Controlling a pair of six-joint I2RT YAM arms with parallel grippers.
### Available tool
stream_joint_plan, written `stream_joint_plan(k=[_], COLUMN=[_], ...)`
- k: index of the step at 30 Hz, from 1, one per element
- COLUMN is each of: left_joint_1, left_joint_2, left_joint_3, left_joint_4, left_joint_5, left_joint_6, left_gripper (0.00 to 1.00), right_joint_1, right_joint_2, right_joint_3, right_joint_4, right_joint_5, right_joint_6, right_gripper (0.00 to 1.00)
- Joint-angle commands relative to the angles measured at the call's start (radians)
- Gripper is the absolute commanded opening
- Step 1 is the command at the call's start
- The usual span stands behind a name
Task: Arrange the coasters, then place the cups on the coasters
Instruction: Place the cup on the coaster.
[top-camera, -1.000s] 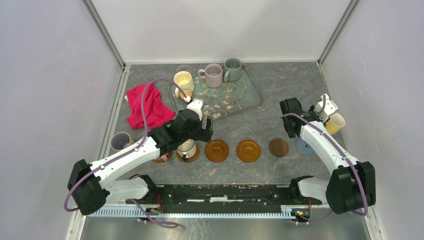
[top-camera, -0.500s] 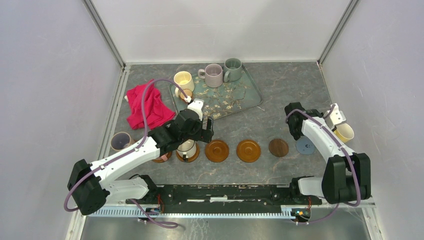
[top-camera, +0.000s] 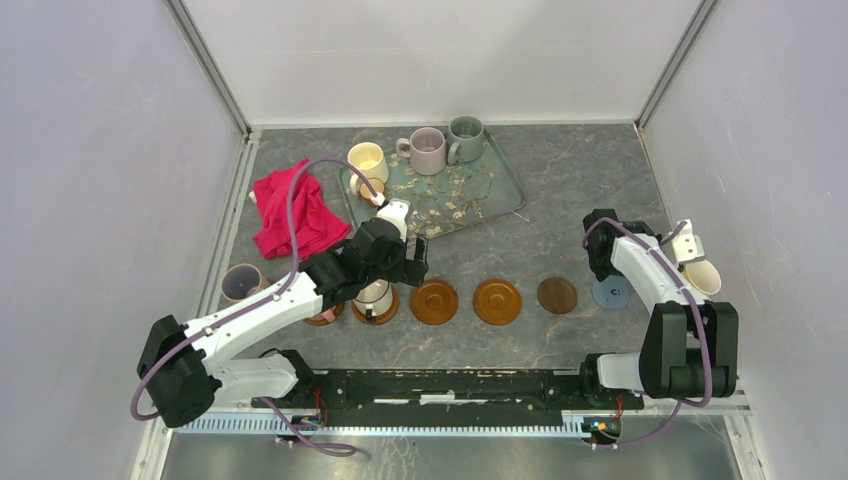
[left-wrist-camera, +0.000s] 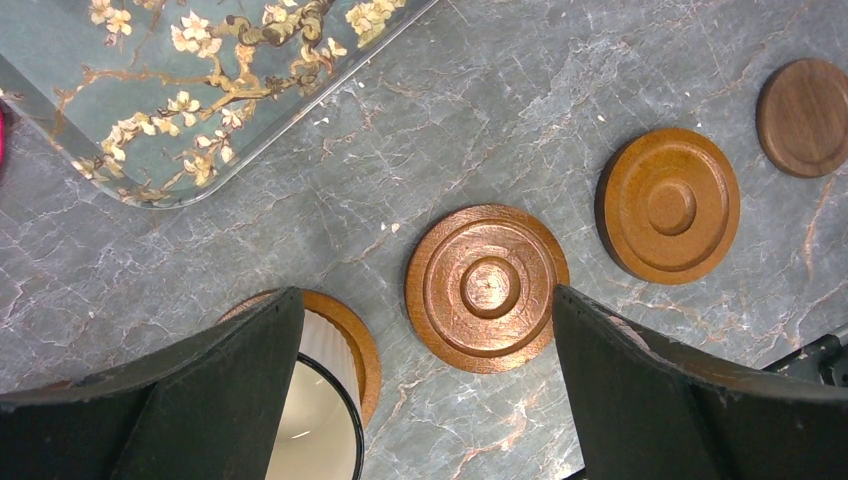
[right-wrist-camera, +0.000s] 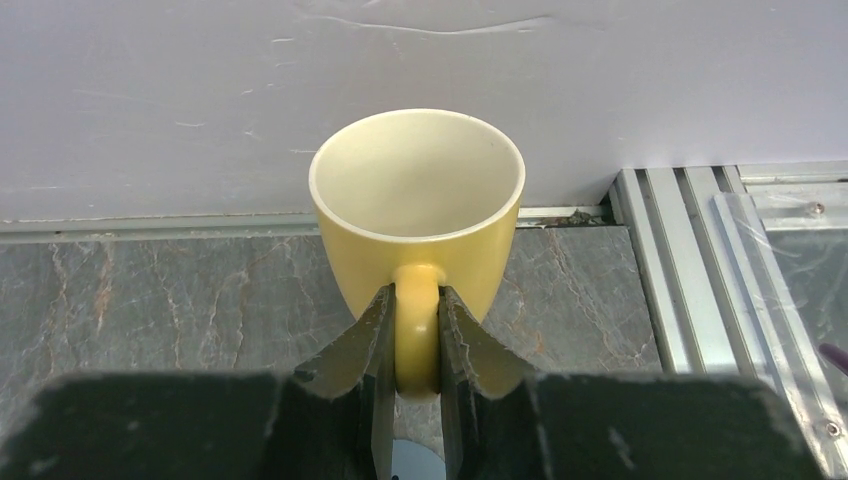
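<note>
Your right gripper (right-wrist-camera: 415, 300) pinches the yellow mug (right-wrist-camera: 415, 190) by its handle only, close to the right wall, just right of the grey-blue coaster (top-camera: 608, 292). It may pivot, knock the wall, or land off-centre. Your left gripper (left-wrist-camera: 425, 300) hangs spread wide.

The left gripper (left-wrist-camera: 425, 300) hangs wide apart over an orange coaster (left-wrist-camera: 487, 288); a white cup (left-wrist-camera: 305, 425) stands just left of it, a flowered tray (left-wrist-camera: 150, 110) up-left.

Coasters (top-camera: 497, 301) lie in a left-to-right row before the tray (top-camera: 480, 195), one cup (top-camera: 374, 297) on a coaster near the left end, a second cup (top-camera: 703, 278) beyond the right end, cloth (top-camera: 295, 213) left of the tray.
</note>
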Motion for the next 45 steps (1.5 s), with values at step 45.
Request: stream_joint_plan(k=[45], left_joint_1=[0.005], left_joint_2=[0.086], left_joint_3=[0.032], left_joint_4=[0.026], left_joint_5=[0.002], left_joint_6=[0.056], left_gripper=[1.0], right_joint_1=[-0.143], right_joint_2=[0.229], right_joint_3=[0.064], right_joint_4=[-0.145], right_joint_5=[0.513], right_joint_6=[0.341], right_gripper=[0.0])
